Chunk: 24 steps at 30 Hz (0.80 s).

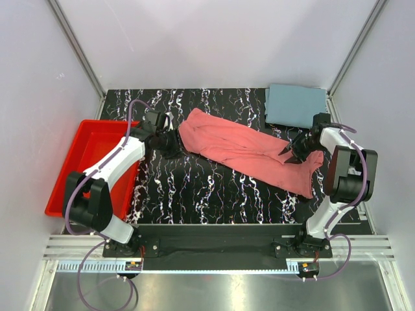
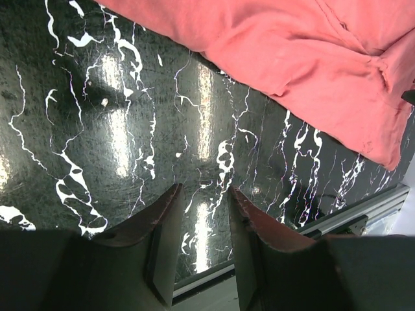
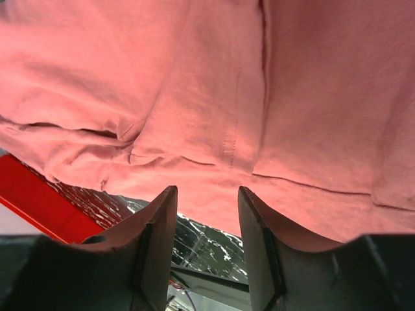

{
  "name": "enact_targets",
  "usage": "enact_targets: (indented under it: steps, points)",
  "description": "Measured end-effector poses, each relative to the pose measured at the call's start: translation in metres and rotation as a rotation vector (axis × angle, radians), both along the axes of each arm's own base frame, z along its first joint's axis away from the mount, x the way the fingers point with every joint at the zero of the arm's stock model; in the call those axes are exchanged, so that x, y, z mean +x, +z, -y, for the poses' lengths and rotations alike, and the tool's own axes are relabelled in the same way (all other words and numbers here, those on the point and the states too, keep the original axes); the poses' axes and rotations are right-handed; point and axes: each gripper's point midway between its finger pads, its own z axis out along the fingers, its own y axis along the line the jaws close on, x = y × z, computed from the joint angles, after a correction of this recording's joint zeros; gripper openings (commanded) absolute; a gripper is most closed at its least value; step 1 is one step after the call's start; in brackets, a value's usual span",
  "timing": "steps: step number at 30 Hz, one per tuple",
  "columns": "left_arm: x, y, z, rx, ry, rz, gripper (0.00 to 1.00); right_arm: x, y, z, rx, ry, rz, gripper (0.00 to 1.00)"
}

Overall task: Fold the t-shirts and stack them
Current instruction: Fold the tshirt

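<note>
The left claw [image 1: 174, 144] stands released, its fingers [image 2: 162, 240] apart with only the bare marbled surface [image 2: 117, 116] showing between them. The pink shirt [image 2: 292, 45] lies ahead of this claw and off to its right, just beyond the fingertips and not between them. From above, the claw sits at the shirt's left end, close beside the cloth. The tray [image 1: 91, 146] rests to this claw's left, alongside the arm.

The right claw [image 3: 206, 189] is also released, its fingers [image 3: 155, 240] spread and nothing pinched between them. The pink shirt fills nearly everything ahead of it. It is rumpled into loose folds, with a seam and a hem running across just past the fingertips. Whether the tips touch the cloth I cannot tell. In the gap between the fingers a strip of surface shows below the hem. From above, this claw hangs over the shirt's right part, and the shirt stretches away from it in a long, crumpled band towards the left claw.

The blue shirt [image 1: 295, 105] lies folded flat behind the right claw, at the surface's far corner, near it but apart from both claw and pink shirt.
</note>
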Motion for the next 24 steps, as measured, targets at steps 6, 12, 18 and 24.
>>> enact_targets:
  steps: [6,12,18,24]
  points:
    - [-0.001,0.000,0.001,-0.005,-0.004,-0.004,0.38,-0.002,-0.009,0.004,-0.026,-0.013,-0.021,0.48]
    - [-0.001,0.001,0.001,-0.008,-0.006,-0.004,0.38,-0.006,-0.016,0.005,-0.031,-0.019,-0.039,0.46]
    - [-0.002,0.001,0.002,-0.014,-0.011,-0.006,0.38,-0.003,-0.029,0.005,-0.026,-0.027,-0.060,0.38]
    - [-0.002,0.002,0.003,-0.012,-0.020,-0.001,0.38,-0.002,-0.040,0.006,-0.022,-0.036,-0.084,0.16]
